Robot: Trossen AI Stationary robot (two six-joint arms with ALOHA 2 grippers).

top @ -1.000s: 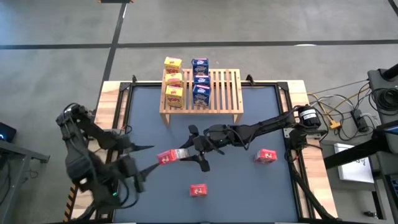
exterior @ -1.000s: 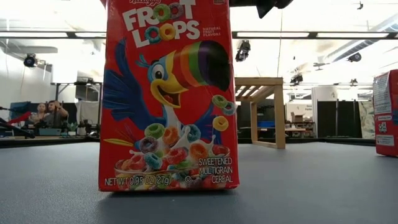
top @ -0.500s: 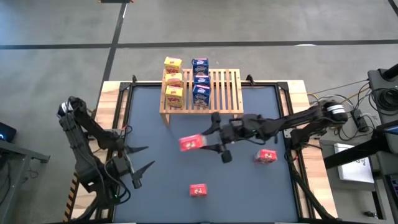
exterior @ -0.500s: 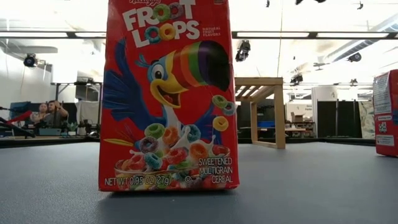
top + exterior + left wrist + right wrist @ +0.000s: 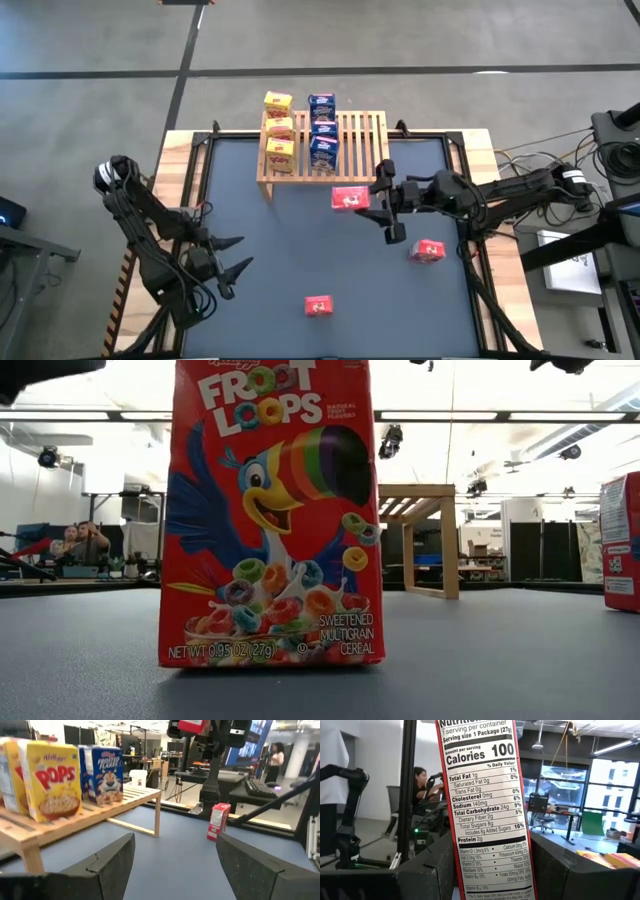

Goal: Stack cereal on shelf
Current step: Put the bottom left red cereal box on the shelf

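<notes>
A red box (image 5: 349,198) is held tight in the right gripper (image 5: 372,200), just in front of the shelf (image 5: 365,140). Three yellow boxes (image 5: 279,128) and three blue boxes (image 5: 322,128) are lined up on the shelf. Two more red boxes (image 5: 428,251) are left on the table (image 5: 270,290). The left gripper (image 5: 232,254) is kept well above the tabletop at the table's left side, jaws wide apart.

The right arm reaches in from the table's right side, stretched nearly flat toward the middle of the far half, its right gripper (image 5: 372,199) clamped on a red cereal box (image 5: 349,198) held clear of the tabletop; the left arm is folded back at the near left corner, its left gripper (image 5: 232,254) spread wide and holding nothing.
</notes>
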